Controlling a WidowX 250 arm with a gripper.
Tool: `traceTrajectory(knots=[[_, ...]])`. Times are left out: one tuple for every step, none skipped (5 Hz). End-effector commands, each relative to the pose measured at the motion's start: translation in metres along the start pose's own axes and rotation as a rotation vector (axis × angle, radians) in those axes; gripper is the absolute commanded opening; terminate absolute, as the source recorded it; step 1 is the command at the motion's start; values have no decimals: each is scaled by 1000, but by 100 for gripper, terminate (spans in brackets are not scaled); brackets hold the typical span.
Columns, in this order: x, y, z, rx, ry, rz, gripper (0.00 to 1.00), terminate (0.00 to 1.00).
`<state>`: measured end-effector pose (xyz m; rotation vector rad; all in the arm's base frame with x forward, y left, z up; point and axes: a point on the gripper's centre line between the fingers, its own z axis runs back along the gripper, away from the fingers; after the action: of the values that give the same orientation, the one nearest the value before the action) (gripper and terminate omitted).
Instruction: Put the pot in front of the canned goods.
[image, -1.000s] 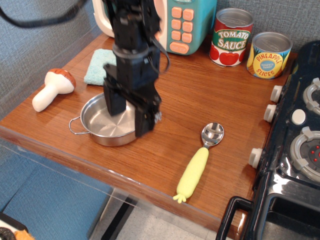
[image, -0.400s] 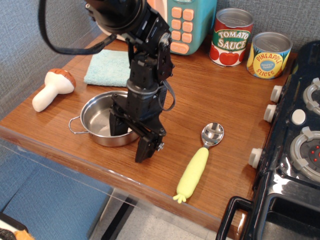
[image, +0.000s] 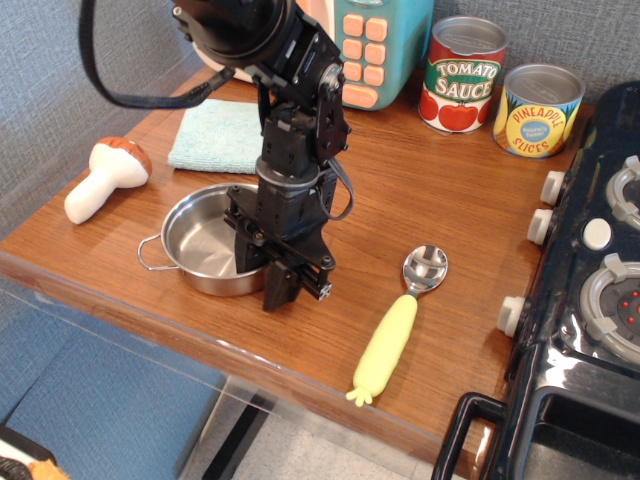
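The black gripper (image: 262, 272) points down at the right rim of the pot (image: 205, 244), one finger inside the bowl and the other outside, closed onto the wall. The pot sits near the front edge of the wooden counter (image: 420, 190), with a toy mushroom (image: 103, 177) to its left and a yellow-handled spoon (image: 400, 322) to its right. The canned goods (image: 500, 90) stand close together at the back right, beside a teal toy microwave (image: 372, 45).

pot (image: 205, 250): steel, upright, front-left | canned goods (image: 505, 90): upright, back-right
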<state>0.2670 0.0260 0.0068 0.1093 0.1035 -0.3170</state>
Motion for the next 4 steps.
traceTrajectory(knots=[[-8, 12, 34, 26, -111, -9, 0, 0], [13, 12, 66, 31, -215, -25, 0, 0], [65, -4, 82, 37, -339, -43, 0, 0], [110, -24, 85, 38, -364, -76, 0, 0]])
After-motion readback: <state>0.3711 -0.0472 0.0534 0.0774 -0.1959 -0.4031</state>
